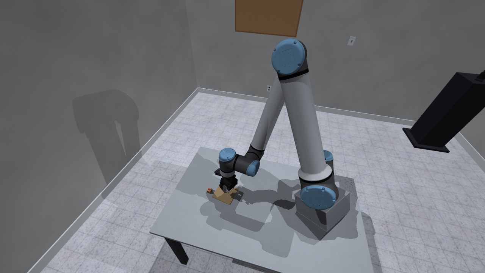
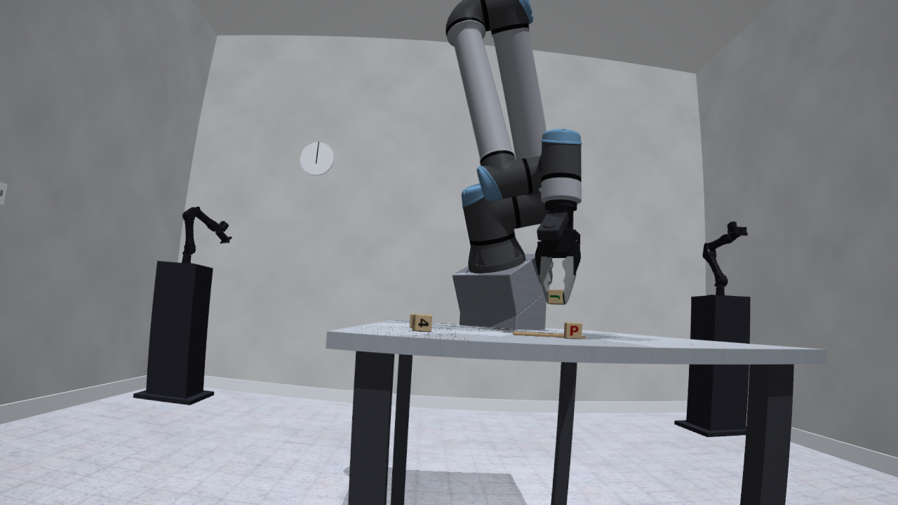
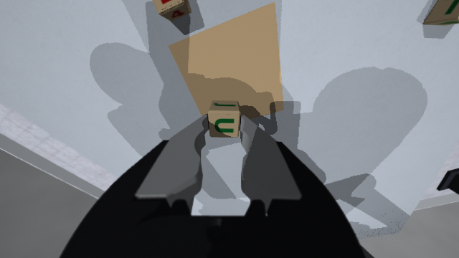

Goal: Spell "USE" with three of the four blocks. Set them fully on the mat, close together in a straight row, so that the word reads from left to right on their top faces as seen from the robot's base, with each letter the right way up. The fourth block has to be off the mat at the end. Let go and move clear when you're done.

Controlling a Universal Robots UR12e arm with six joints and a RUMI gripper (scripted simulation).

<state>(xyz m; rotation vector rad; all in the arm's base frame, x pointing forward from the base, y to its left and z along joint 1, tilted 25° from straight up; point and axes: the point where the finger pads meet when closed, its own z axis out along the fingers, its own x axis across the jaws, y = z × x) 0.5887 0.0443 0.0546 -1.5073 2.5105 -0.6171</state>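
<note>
My gripper (image 1: 226, 187) (image 2: 558, 296) (image 3: 224, 115) is shut on a tan block (image 2: 555, 297) (image 3: 224, 120) that shows a green U on the face toward the wrist camera. It holds the block in the air, a short way above the tan mat (image 1: 225, 198) (image 2: 532, 334) (image 3: 233, 54), near the mat's edge. A block with red letters (image 1: 209, 190) (image 2: 572, 330) (image 3: 171, 8), a P on its side, stands on the table just beyond a corner of the mat. A block with a black 4 on its side (image 2: 421, 322) stands far from the mat.
A block with green marks (image 3: 442, 12) sits at the wrist view's top right, off the mat; I cannot tell whether it is the 4 block. The grey table (image 1: 210, 230) (image 2: 439, 342) carries the robot's base block (image 1: 322, 214). Black pedestals stand around the room.
</note>
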